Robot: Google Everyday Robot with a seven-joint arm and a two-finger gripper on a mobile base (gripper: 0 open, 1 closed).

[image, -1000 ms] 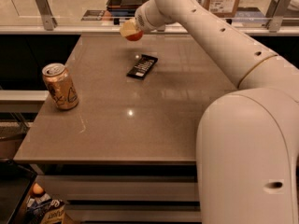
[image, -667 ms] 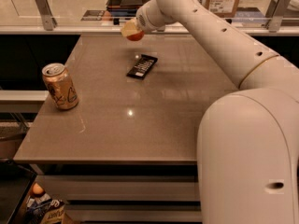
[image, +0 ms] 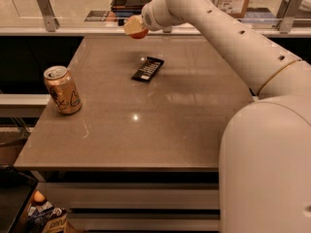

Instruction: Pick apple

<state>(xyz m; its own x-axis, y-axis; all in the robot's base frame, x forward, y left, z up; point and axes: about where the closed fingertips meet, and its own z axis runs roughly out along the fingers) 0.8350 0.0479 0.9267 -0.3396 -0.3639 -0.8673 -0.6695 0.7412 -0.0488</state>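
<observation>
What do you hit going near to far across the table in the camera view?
gold drink can → black flat packet → gripper holding the apple, raised over the far edge of the table.

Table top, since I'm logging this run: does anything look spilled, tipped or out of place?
Nothing stands out. The gold drink can stands upright near the left edge, the flat black rectangular object lies skewed on the brown table, and no spill shows. The gripper holds the small red-orange apple above the far edge.
</observation>
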